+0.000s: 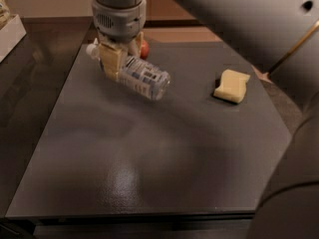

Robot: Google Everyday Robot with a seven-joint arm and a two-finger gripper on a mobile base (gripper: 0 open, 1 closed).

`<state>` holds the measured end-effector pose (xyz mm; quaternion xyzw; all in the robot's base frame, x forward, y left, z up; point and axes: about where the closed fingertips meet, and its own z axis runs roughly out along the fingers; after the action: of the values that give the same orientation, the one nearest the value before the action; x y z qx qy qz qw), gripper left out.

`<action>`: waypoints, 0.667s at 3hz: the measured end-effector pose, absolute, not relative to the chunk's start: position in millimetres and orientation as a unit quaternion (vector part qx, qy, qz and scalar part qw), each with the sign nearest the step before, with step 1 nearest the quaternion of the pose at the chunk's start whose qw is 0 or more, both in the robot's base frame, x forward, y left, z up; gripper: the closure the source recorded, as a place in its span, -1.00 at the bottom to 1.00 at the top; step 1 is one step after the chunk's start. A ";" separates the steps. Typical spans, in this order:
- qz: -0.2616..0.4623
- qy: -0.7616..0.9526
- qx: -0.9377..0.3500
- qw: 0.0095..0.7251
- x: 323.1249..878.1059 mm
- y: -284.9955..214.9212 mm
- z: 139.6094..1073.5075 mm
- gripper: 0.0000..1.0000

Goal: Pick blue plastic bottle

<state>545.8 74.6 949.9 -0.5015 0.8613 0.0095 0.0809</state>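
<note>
The blue plastic bottle (143, 77) is clear with a white cap at its left end and a blue-and-white label. It hangs tilted above the dark table (149, 153), cap end up to the left, base down to the right. My gripper (119, 59) is shut on the bottle near its neck, one tan finger (110, 61) in front of it. The grey wrist comes down from the top of the view.
A red apple (144, 49) sits partly hidden behind the gripper at the table's far side. A yellow sponge (232, 85) lies at the right. A white box (10, 31) stands at the far left. My arm fills the upper and lower right.
</note>
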 end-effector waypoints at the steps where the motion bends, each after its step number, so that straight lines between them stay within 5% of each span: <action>1: 0.015 0.833 -0.539 0.120 552.8 59.7 988.5 1.00; 2: 0.028 0.812 -0.562 0.154 557.7 49.7 1014.7 1.00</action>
<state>557.7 49.7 1014.7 -0.5622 0.8121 0.0277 0.1540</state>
